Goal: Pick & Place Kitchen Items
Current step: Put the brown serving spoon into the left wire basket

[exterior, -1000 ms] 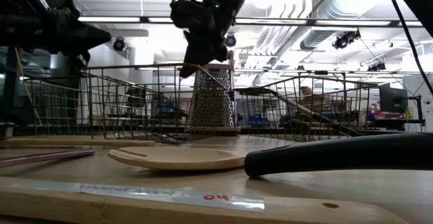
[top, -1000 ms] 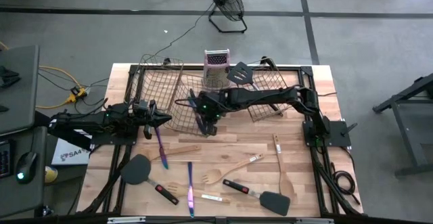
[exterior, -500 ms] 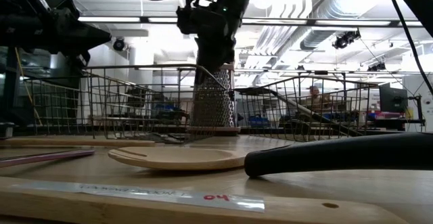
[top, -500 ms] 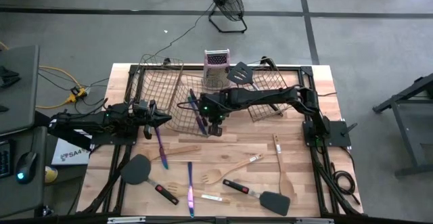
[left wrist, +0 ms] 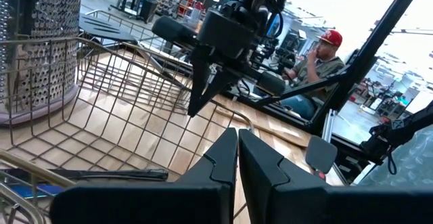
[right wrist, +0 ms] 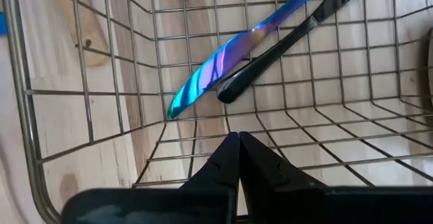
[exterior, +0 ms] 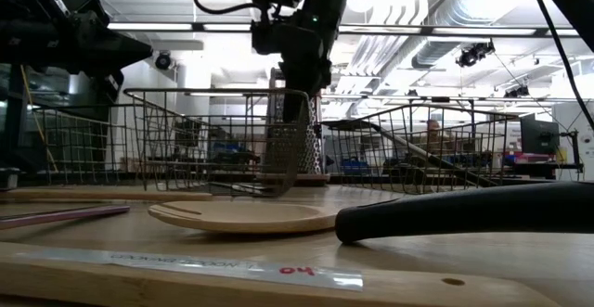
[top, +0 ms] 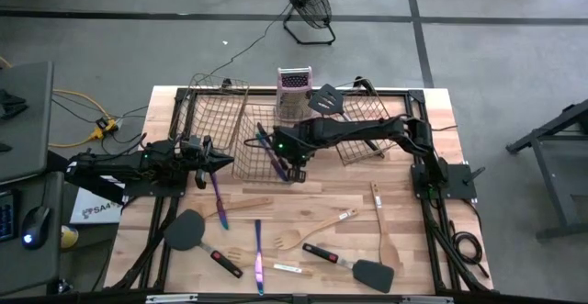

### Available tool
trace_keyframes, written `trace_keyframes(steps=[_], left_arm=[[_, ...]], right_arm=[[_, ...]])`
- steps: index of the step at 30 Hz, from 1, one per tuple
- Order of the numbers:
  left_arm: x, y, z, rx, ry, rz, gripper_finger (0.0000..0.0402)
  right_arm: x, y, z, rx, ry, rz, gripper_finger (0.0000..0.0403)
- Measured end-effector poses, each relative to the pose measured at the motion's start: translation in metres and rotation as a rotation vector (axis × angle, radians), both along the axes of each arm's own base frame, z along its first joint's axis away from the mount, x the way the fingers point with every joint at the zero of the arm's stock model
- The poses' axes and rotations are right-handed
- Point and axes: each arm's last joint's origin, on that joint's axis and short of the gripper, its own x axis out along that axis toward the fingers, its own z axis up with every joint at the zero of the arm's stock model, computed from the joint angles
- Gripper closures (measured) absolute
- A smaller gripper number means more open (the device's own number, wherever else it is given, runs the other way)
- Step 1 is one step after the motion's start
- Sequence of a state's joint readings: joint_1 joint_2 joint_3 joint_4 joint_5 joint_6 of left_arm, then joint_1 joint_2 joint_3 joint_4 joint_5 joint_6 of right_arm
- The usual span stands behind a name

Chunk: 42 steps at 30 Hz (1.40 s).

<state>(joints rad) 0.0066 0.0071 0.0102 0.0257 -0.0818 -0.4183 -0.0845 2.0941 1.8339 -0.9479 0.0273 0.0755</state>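
Stock as I count it from my station:
- wire baskets [top: 209,111]: three
- box grater [top: 294,87]: one
- black spatulas [top: 188,230]: three
- iridescent cutlery [top: 258,253]: three pieces I can make out
- pale wooden utensils [top: 246,206]: at least four; I cannot settle it closer
- arms [top: 354,131]: two
- floor fan [top: 308,5]: one
- person [left wrist: 323,58] beyond the table: one

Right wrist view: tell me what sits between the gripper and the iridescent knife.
Only open space; the shut right gripper stays within the wire mesh basket, the iridescent knife lying inside.
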Motion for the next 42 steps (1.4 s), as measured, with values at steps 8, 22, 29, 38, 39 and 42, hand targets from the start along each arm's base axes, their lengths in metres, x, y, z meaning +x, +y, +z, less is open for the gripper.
trace_keyframes(steps=[8,22,29,38,39,42], left_arm=[[0.000,0.000,0.000,0.002,0.000,0.000,0.0387],[0.000,0.000,0.000,0.002,0.000,0.000,0.0387],[0.000,0.000,0.000,0.002,0.000,-0.001,0.0387],[0.000,0.000,0.000,0.002,0.000,-0.001,0.0387],[0.000,0.000,0.000,0.002,0.000,0.000,0.0387],[0.000,0.000,0.000,0.002,0.000,-0.001,0.0387]], right_arm=[[-0.006,-0.007,0.000,-0.016,0.053,-0.027,0.0401],[-0.013,-0.004,0.035,-0.028,-0.081,-0.031,0.0401],[-0.023,0.012,0.059,-0.030,-0.143,0.006,0.0401],[-0.033,0.033,0.079,-0.028,-0.195,0.057,0.0401],[-0.035,0.036,0.080,-0.028,-0.209,0.062,0.0401],[-0.040,0.042,0.079,-0.026,-0.240,0.077,0.0401]])
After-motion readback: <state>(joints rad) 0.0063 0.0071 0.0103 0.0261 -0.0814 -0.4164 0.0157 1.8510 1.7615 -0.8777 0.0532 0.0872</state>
